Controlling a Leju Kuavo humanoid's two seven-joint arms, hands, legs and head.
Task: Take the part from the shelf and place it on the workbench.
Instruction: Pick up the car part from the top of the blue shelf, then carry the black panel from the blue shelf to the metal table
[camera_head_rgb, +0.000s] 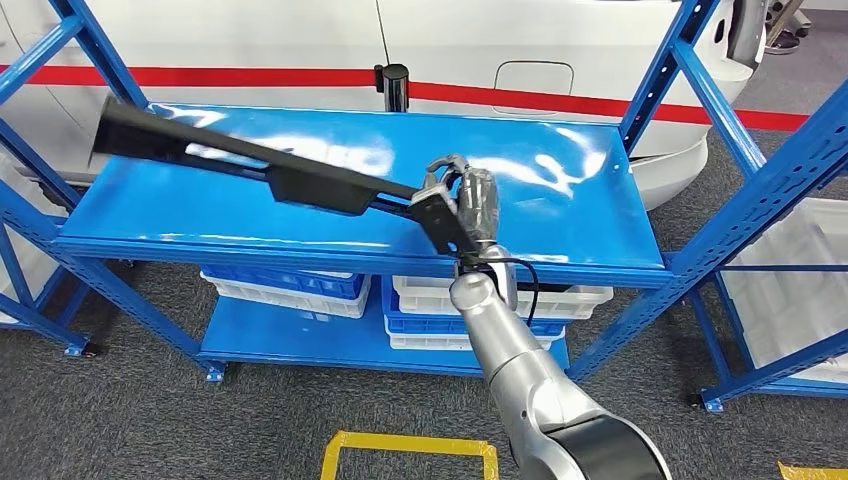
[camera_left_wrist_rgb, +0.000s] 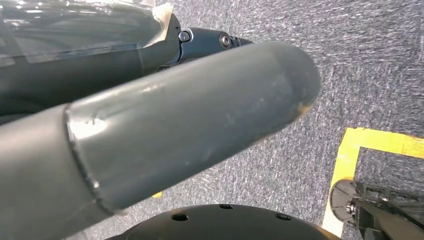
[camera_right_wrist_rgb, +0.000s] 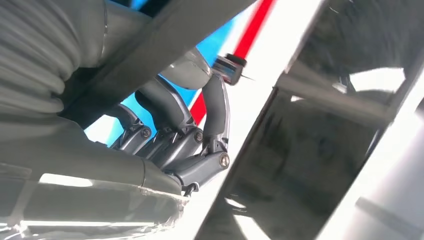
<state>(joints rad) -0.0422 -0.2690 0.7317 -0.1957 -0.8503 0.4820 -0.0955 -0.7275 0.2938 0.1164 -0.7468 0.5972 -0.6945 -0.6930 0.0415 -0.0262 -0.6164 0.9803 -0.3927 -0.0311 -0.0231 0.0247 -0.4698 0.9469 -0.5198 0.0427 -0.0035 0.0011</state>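
Over the upper blue shelf board (camera_head_rgb: 560, 200) you see the long black part (camera_head_rgb: 255, 165), slanting from its wide end at the back left down to its near end at the front middle, where your right hand (camera_head_rgb: 462, 200) has its fingers wrapped around it. Whether the part's far end touches the board or hangs just above it, you cannot tell. From the right wrist camera, the dark fingers (camera_right_wrist_rgb: 170, 145) curl up against the part's grey underside (camera_right_wrist_rgb: 165, 45).

Blue uprights (camera_head_rgb: 700, 70) stand on either side of the board, the right one near your forearm. Behind the shelf sits a white vehicle body with a red barrier belt strung in front of it, and a black post (camera_head_rgb: 396, 88) rises just past the board's back edge. On the lower level lie white and blue crates (camera_head_rgb: 470, 300).

Your left hand (camera_left_wrist_rgb: 190, 125) hangs over grey carpet (camera_left_wrist_rgb: 370, 60) near yellow floor tape (camera_left_wrist_rgb: 350, 155); you cannot tell how its fingers lie.
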